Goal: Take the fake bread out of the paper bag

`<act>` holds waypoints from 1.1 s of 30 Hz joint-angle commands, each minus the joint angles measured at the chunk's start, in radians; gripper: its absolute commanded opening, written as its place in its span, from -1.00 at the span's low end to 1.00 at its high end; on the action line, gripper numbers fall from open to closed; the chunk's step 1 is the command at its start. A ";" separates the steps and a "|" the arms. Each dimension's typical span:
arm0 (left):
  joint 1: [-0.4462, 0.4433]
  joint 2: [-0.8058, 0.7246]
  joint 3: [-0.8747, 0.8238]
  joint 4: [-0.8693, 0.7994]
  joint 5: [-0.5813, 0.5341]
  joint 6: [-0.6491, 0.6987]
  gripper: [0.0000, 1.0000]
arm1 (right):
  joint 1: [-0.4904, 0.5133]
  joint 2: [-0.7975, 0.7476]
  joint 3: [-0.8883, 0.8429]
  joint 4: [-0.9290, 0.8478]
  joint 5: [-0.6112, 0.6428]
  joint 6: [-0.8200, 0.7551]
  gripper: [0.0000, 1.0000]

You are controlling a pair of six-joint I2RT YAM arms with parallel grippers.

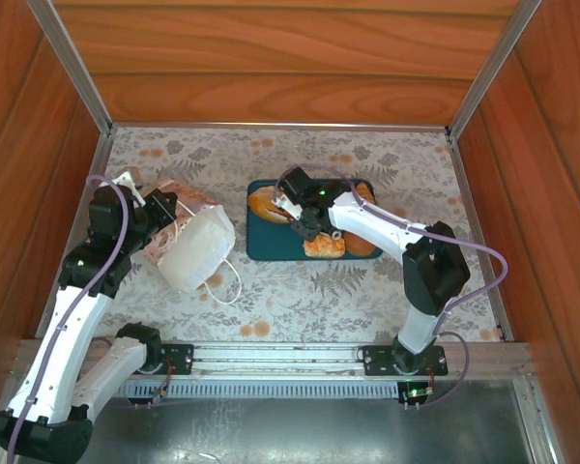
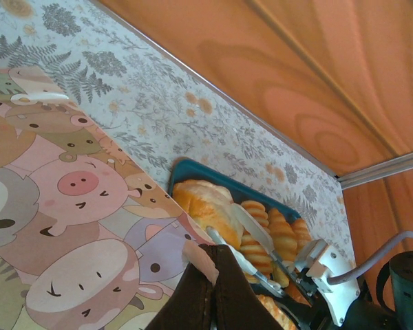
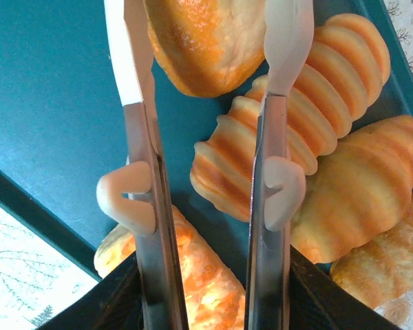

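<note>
Top external: paper bag point(image 1: 198, 253) lies tipped, mouth pointing near-right; left tool point(image 1: 164, 215) pinches it; right tool point(image 1: 295, 213) spread.

Desk point(image 1: 367, 290) is wide open up front, between the paper bag point(image 1: 198, 246) and the teal tray point(image 1: 269, 244). Tray's crowded with fake bread point(image 1: 324, 245), right claw point(image 1: 307, 228) hanging over it. Wood walls point(image 1: 271, 58) box 3 sides.

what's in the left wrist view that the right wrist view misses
Left wrist, not right wrist: the bag with its cartoon animals, the left gripper shut on its edge, the wooden wall. Right wrist, not left: the right gripper up close, holding metal tongs. Both: the teal tray, the bread, the floral table cover.
</note>
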 commanded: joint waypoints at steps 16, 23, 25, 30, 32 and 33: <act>0.005 -0.001 -0.006 0.005 0.015 -0.008 -1.00 | -0.018 -0.009 0.059 0.028 0.022 0.014 0.05; 0.006 0.000 -0.003 0.005 0.017 -0.007 -1.00 | -0.016 -0.081 0.065 -0.003 -0.073 0.034 0.13; 0.006 0.001 -0.001 0.005 0.017 -0.006 -1.00 | -0.016 -0.116 0.051 0.000 -0.120 0.036 0.15; 0.006 0.004 0.004 0.005 0.020 -0.006 -1.00 | -0.016 -0.186 0.011 0.009 -0.119 0.041 0.18; 0.007 0.003 0.006 0.004 0.022 -0.007 -1.00 | -0.016 -0.192 0.024 -0.026 -0.109 0.057 0.14; 0.006 0.002 0.007 0.005 0.022 -0.007 -1.00 | -0.016 -0.201 0.026 -0.037 -0.116 0.065 0.13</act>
